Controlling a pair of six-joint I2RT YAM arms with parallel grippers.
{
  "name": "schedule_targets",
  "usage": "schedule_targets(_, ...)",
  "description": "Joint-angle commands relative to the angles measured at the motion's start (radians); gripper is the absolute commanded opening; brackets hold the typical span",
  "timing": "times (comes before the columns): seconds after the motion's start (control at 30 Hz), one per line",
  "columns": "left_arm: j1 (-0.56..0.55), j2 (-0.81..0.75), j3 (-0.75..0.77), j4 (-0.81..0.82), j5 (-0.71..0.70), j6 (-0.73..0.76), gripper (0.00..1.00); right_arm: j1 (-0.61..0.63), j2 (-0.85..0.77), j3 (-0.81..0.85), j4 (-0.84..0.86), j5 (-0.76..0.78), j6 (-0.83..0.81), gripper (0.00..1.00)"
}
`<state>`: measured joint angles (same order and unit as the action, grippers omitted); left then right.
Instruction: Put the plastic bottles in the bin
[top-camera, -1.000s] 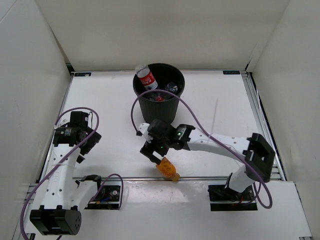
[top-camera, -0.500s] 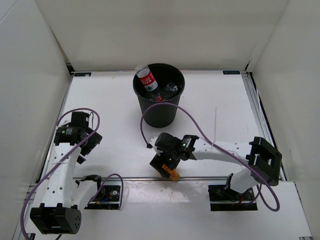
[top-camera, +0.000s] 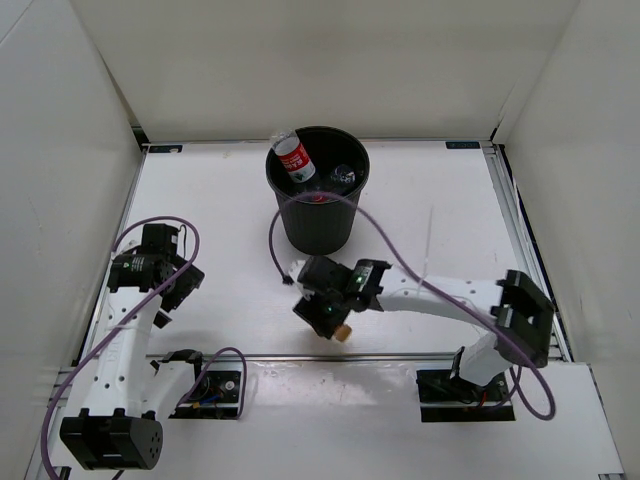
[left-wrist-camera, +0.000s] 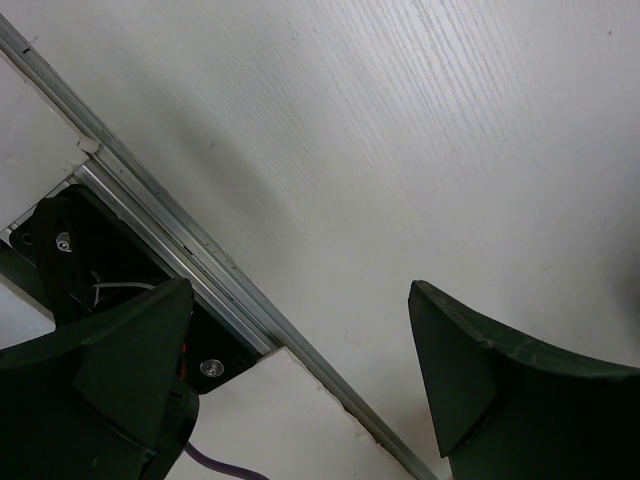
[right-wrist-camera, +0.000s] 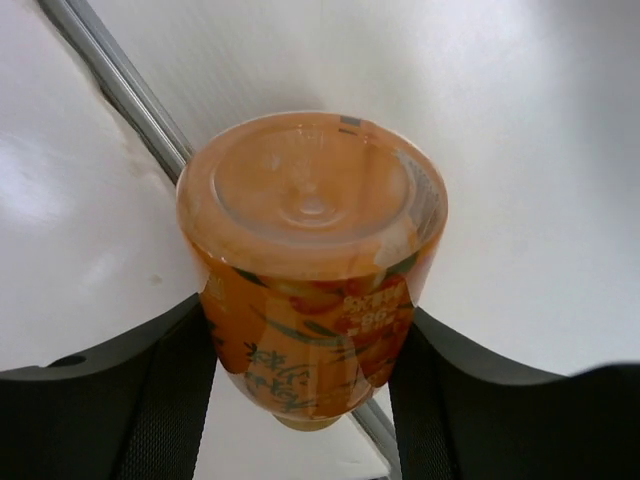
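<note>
Clasping the squat orange bottle (right-wrist-camera: 312, 250), my right gripper (right-wrist-camera: 305, 345) hung over the tabletop (right-wrist-camera: 520, 150); my left gripper (left-wrist-camera: 300, 300) gaped wide, empty.

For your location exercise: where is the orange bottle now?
Top view: the orange bottle sits centre-front by the metal rail, held in the right gripper.

robot lab test cell: plain white walls (top-camera: 320, 70) boxing white table (top-camera: 220, 200), aluminium rail (top-camera: 260, 355), left arm (top-camera: 118, 345), right arm (top-camera: 440, 297) bolted down, purple cables (top-camera: 152, 219).
</note>
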<state>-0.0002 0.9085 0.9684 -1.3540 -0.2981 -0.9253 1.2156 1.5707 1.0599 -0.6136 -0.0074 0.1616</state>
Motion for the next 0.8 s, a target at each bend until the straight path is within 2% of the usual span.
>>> schedule_targets(0.0,-0.003,-0.02,0.016,-0.053,-0.001,-0.021,1.0,0.009,-0.149,0.287,-0.067,0.163,-0.045,0.19)
schedule_targets(0.1,-0.003,-0.02,0.006,-0.042,0.02,-0.03,1.0,-0.037,-0.161,0.501,-0.104,0.266,-0.095,0.19)
schedule_targets(0.13,-0.003,-0.02,-0.006,-0.031,0.02,-0.041,1.0,-0.092,-0.105,0.681,-0.154,0.279,-0.111,0.19)
schedule_targets(0.23,-0.003,-0.02,-0.017,-0.017,0.03,-0.041,1.0,-0.201,0.047,0.944,-0.213,0.31,-0.184,0.21)
schedule_targets(0.27,-0.003,-0.02,-0.017,-0.008,0.04,-0.05,1.0,-0.226,0.08,1.05,-0.203,0.31,-0.212,0.24)
schedule_targets(0.37,-0.003,-0.011,-0.017,-0.008,0.05,-0.05,1.0,-0.338,0.132,1.097,-0.128,0.265,-0.199,0.32)
schedule_targets(0.4,-0.003,-0.011,-0.017,-0.008,0.05,-0.05,1.0,-0.385,0.167,1.15,-0.127,0.224,-0.188,0.39)
schedule_targets(0.43,-0.003,-0.011,-0.017,-0.008,0.05,-0.05,1.0,-0.402,0.181,1.166,-0.127,0.186,-0.188,0.49)
schedule_targets(0.5,-0.003,-0.002,-0.017,-0.008,0.05,-0.05,1.0,-0.442,0.181,1.131,-0.117,0.103,-0.165,0.77)
schedule_targets(0.53,-0.003,-0.002,-0.017,-0.008,0.05,-0.05,1.0,-0.452,0.181,1.118,-0.106,0.057,-0.149,1.0)
schedule_targets(0.6,-0.003,0.007,-0.017,0.001,0.05,-0.05,1.0,-0.452,0.172,1.108,-0.106,0.026,-0.139,1.0)
schedule_targets(0.77,-0.003,0.027,0.024,0.012,0.05,-0.05,1.0,-0.452,0.071,1.135,-0.187,0.236,-0.025,1.0)
